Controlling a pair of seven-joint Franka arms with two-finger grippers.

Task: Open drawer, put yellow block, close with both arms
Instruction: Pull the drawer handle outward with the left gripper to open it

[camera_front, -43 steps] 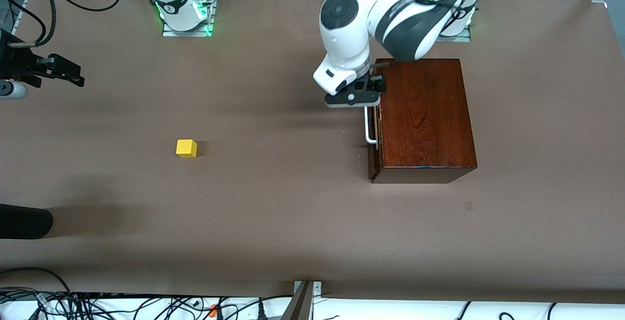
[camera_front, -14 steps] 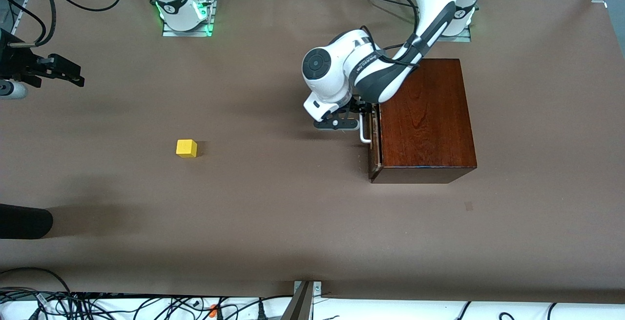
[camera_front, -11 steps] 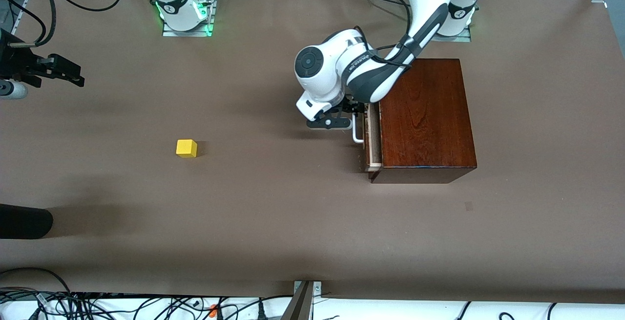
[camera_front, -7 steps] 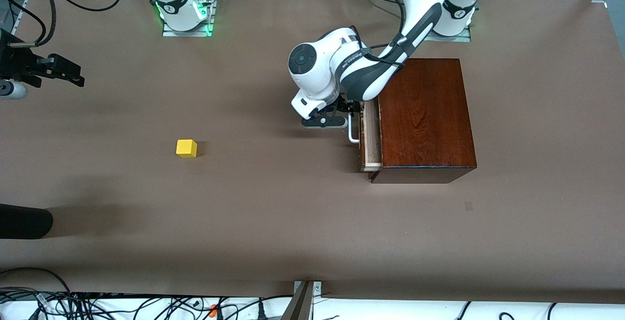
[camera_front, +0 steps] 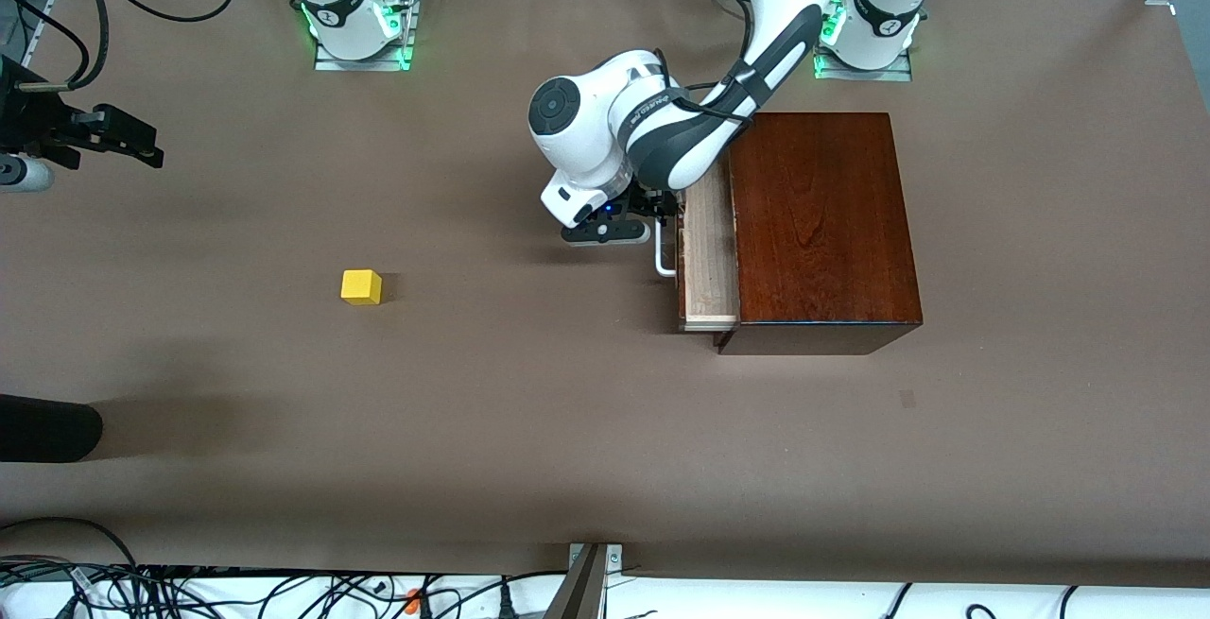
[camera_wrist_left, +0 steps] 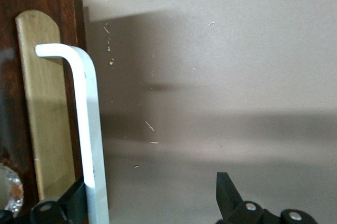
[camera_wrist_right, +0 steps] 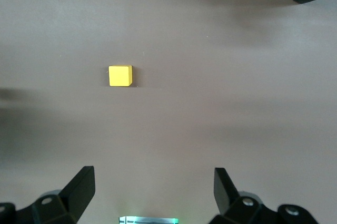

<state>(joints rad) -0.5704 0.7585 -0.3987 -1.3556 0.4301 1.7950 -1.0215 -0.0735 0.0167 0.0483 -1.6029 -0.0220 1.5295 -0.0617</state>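
front view is showing your yellow block (camera_front: 361,286) lying untouched on the surface (camera_front: 529,430), well apart from the drawer (camera_front: 709,260). farther up, your left gripper (camera_front: 652,222) is dragging the handle (camera_front: 665,255) outward with wide jaws hooked round it, widening the gap. your right gripper (camera_wrist_right: 152,192) is waiting, jaws wide, well away from the block.

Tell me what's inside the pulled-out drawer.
The drawer shows only bare pale wood in the open strip. The part under the left arm's wrist and the part inside the box are covered. The yellow block lies on the table, not inside.
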